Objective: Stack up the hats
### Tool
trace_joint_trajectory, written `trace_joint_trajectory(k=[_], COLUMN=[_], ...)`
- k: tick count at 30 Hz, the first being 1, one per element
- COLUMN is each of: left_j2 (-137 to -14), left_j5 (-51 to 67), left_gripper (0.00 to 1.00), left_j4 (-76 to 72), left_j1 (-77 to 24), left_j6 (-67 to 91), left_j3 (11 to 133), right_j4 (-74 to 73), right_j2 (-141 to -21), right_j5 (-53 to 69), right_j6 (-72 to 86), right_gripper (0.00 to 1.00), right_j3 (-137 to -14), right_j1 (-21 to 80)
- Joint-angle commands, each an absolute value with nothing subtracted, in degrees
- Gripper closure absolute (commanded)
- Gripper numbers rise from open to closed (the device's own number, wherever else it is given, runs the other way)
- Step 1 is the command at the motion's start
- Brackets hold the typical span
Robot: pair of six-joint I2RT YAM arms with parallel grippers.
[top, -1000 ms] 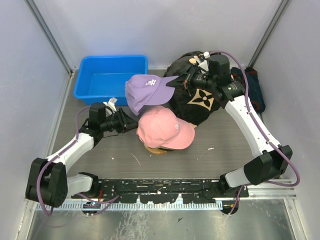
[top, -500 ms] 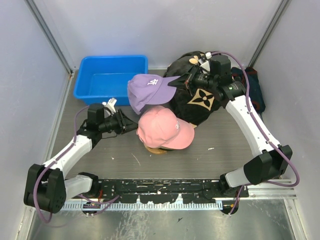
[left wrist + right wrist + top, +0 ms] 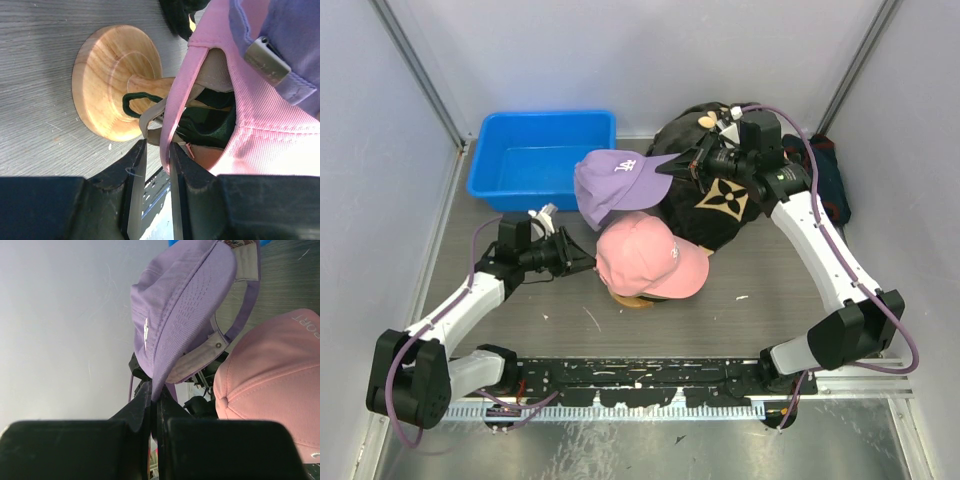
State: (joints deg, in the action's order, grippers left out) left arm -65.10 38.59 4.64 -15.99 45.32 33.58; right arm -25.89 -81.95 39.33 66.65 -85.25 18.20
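A pink hat [image 3: 648, 258] sits on top of a wooden stand [image 3: 115, 82]. Under it the left wrist view shows a tan hat [image 3: 212, 67] and a dark green hat [image 3: 212, 122]. My left gripper [image 3: 588, 263] is at the pink hat's back rim [image 3: 172, 120]. Its jaws are a little apart, the rim lies between them against the right finger, and a gap shows beside it. A lavender hat [image 3: 618, 180] hangs in the air above and behind the pink one. My right gripper [image 3: 692, 165] is shut on its brim [image 3: 165, 365].
A blue bin [image 3: 542, 155] stands at the back left. A black cloth with tan flower marks [image 3: 722, 200] lies behind the stand, under my right arm. A dark object [image 3: 832, 180] sits by the right wall. Grey walls close in three sides.
My left gripper has moved nearer, up to the pink hat's back rim. The lavender hat has drifted slightly right in the right gripper.
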Motion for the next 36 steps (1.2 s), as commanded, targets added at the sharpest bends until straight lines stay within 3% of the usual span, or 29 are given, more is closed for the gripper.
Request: trace_joint_trajectory(k=[1,26,36], left_j2=[-65.7,-70.0,-70.4], left_j5=[37.8,37.1,37.4], left_gripper=[0.7,0.77,0.79], left_j4=[5.2,1.8,2.5], left_j1=[-16.5,-17.6,-17.9], left_j6=[44.6,47.1,46.7], left_j3=[32.8,35.1,35.2], right_j4=[-22.4,-19.7,-26.7], right_j2=[-77.4,-62.9,-56.8], right_j5=[41.0,38.1,40.9], right_j6=[68.1,71.9,66.7], right_gripper=[0.99,0.99,0.99], right_j3=[-84.2,-62.6,-55.9], right_j1=[18.4,22.8,15.3])
